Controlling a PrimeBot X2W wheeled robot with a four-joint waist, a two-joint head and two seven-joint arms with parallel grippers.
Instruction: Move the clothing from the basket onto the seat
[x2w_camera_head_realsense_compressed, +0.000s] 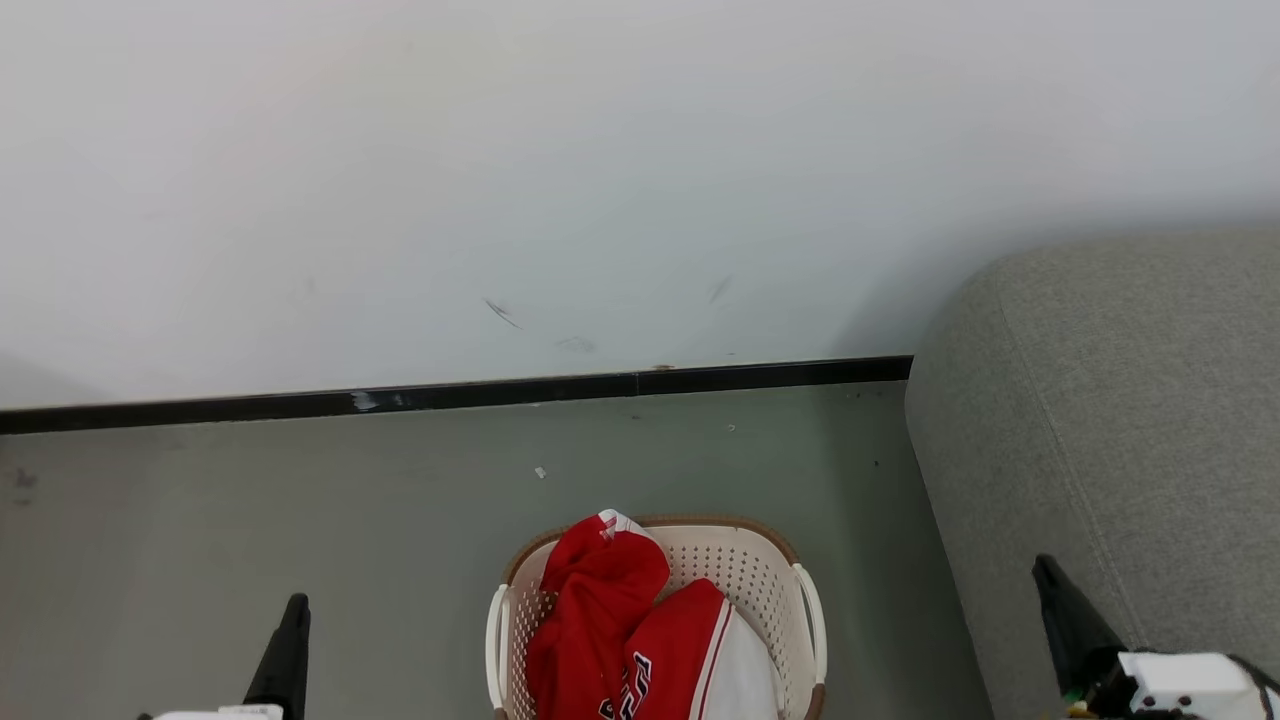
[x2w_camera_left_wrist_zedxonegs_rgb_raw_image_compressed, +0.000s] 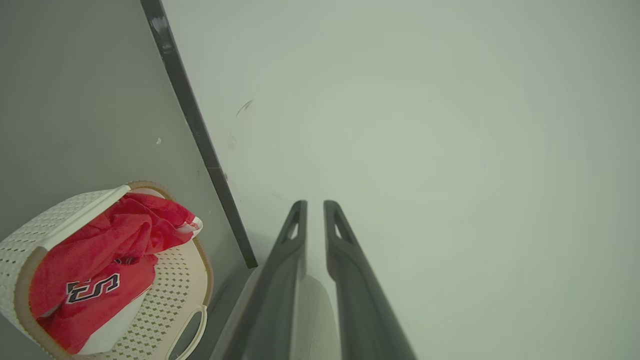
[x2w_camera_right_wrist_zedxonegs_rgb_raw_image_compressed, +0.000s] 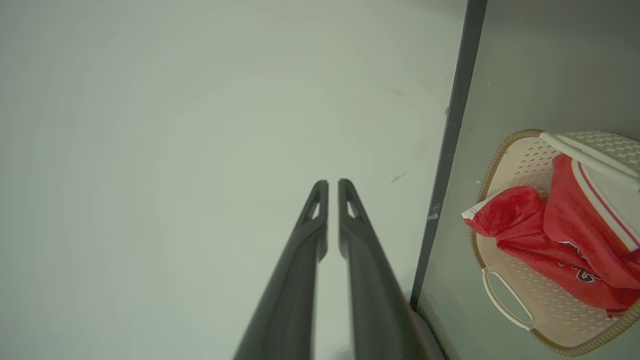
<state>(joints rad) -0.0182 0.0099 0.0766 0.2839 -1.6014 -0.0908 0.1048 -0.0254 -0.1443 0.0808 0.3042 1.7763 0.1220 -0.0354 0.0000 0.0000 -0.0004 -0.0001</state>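
The cream basket (x2w_camera_head_realsense_compressed: 765, 585) stands on the floor at the bottom centre of the head view, with the red and white clothing (x2w_camera_head_realsense_compressed: 600, 600) heaped inside and partly rising over its far rim. The grey seat (x2w_camera_head_realsense_compressed: 1120, 400) is to the basket's right. My left gripper (x2w_camera_head_realsense_compressed: 296, 605) hangs left of the basket and my right gripper (x2w_camera_head_realsense_compressed: 1045, 565) is over the seat's front edge. Both are above and apart from the clothing. In the wrist views the left gripper (x2w_camera_left_wrist_zedxonegs_rgb_raw_image_compressed: 315, 205) and the right gripper (x2w_camera_right_wrist_zedxonegs_rgb_raw_image_compressed: 332, 182) have fingers almost together, holding nothing. The basket (x2w_camera_left_wrist_zedxonegs_rgb_raw_image_compressed: 170, 295) (x2w_camera_right_wrist_zedxonegs_rgb_raw_image_compressed: 520, 295) and clothing (x2w_camera_left_wrist_zedxonegs_rgb_raw_image_compressed: 100, 250) (x2w_camera_right_wrist_zedxonegs_rgb_raw_image_compressed: 565, 235) lie off to the side.
A white wall rises behind the basket, with a black skirting board (x2w_camera_head_realsense_compressed: 450, 397) along its foot. Grey floor (x2w_camera_head_realsense_compressed: 300, 500) spreads to the left of and behind the basket. A narrow strip of floor separates the basket from the seat.
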